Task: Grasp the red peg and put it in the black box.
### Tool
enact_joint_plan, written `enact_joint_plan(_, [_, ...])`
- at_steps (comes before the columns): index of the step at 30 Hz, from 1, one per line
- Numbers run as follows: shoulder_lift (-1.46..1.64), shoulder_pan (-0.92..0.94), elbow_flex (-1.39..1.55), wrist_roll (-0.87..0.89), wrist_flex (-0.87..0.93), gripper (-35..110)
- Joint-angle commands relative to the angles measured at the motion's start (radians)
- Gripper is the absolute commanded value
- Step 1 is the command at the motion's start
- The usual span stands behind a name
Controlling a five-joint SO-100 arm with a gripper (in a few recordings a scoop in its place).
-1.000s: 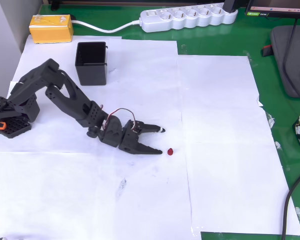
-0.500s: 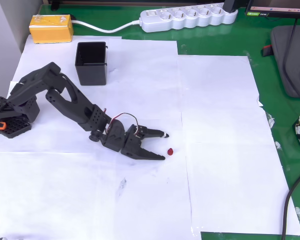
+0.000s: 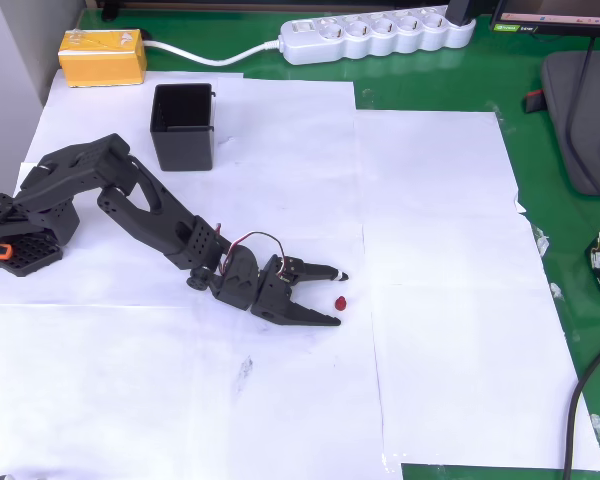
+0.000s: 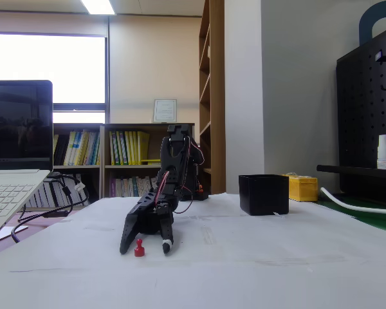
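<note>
The gripper (image 3: 338, 298) is seen low over white paper (image 3: 440, 300) with fingers spread, the red peg (image 3: 340, 301) standing between their tips, well apart from the black box (image 3: 183, 127); the tiny peg could be toppled or flicked aside if closed on off-centre.

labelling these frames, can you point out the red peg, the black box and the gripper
red peg (image 3: 340, 301), overhead view, on its round top.
black box (image 3: 183, 140), overhead view, on its near outer wall.
gripper (image 3: 338, 298), overhead view, midway between its two open fingertips, beside the peg.
</note>
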Motion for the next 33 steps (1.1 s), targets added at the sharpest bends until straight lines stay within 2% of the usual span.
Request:
enact_joint_plan(1, [0.005, 0.006, 0.046, -0.009, 0.006, 30])
enact_joint_plan(33, [0.011, -0.055, 0.049, -0.012, -0.011, 28])
